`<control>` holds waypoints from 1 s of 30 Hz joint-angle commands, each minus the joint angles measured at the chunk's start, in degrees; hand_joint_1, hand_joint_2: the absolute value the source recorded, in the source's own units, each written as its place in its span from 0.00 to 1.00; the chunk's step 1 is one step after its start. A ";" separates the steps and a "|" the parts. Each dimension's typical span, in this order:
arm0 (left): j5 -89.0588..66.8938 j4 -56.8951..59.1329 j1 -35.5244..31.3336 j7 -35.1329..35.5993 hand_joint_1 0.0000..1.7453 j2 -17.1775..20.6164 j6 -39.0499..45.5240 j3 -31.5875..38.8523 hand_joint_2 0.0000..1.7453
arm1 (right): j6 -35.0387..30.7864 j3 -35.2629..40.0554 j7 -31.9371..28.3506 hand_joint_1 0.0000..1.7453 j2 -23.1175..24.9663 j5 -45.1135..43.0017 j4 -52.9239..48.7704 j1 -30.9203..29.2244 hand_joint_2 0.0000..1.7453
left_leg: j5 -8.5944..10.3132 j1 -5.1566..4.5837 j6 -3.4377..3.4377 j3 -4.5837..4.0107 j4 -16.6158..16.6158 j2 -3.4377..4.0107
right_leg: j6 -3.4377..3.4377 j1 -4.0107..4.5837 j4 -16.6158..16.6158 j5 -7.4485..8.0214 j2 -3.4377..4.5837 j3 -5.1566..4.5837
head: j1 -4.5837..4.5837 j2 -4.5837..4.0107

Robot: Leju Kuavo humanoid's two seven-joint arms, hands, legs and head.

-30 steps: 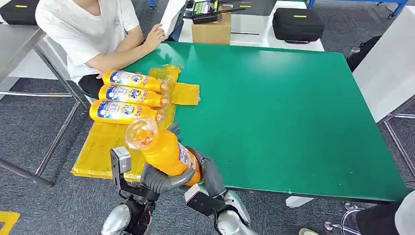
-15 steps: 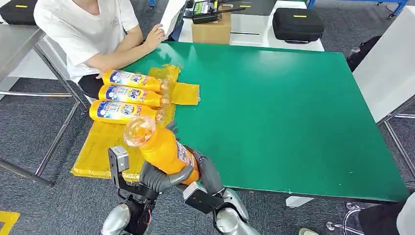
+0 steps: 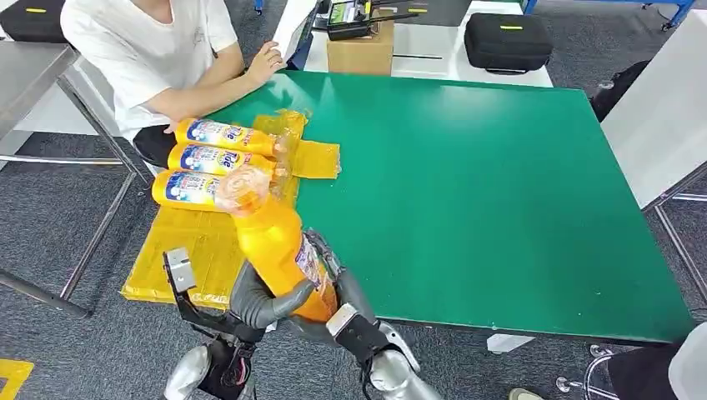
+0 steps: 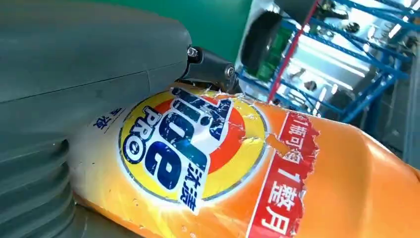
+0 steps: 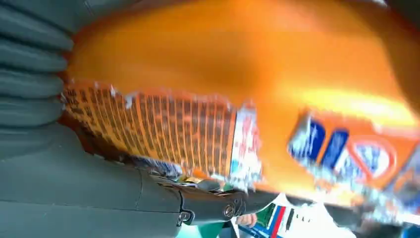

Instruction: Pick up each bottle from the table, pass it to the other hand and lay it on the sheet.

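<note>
Orange bottle (image 3: 279, 246) clasped by both left hand (image 3: 263, 300) and right hand (image 3: 333, 283) at the desk's (image 3: 500, 208) near left corner, mid-handover, cap up, tilted toward the yellow sheet (image 3: 196, 250) where three bottles (image 3: 218, 160) lie side by side, presumably awaiting a fourth.

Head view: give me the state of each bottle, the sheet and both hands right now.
Held bottle: off the table, tilted, gripped by both hands.
Three bottles: lying side by side on the sheet.
Sheet: flat over the table's left edge, room left near the robot.
Left hand: grips the held bottle.
Right hand: grips the held bottle.
</note>
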 commanded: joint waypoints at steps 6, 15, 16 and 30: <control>1.40 -2.14 -1.59 -1.66 1.00 0.83 -6.07 -2.68 1.00 | 1.19 -3.12 1.82 0.00 -1.48 -2.62 -1.06 2.42 0.00 | -0.06 0.04 -0.05 0.20 -0.02 -0.16 | -0.09 0.05 -0.03 -0.12 -0.23 0.26 | 0.00 0.00; -4.34 -0.67 -2.83 -2.12 1.00 1.63 0.44 4.21 1.00 | -4.84 -8.01 1.69 0.00 -2.49 -0.85 -5.11 6.02 0.00 | -0.01 0.03 -0.05 0.19 -0.07 -0.20 | -0.08 0.05 -0.08 -0.09 -0.27 0.25 | 0.00 0.00; -4.34 -0.67 -2.83 -2.12 1.00 1.63 0.44 4.21 1.00 | -4.84 -8.01 1.69 0.00 -2.49 -0.85 -5.11 6.02 0.00 | 0.01 0.03 -0.04 0.14 -0.07 -0.17 | -0.07 0.04 -0.07 -0.06 -0.21 0.18 | 0.00 0.00; -47.73 13.53 -10.42 -0.21 1.00 2.82 24.04 12.50 1.00 | -13.47 -12.82 0.53 0.00 -3.35 7.96 -17.97 11.20 0.00 | -0.02 0.02 -0.08 0.28 -0.10 -0.13 | -0.13 0.04 -0.06 -0.07 -0.21 0.32 | 0.00 0.00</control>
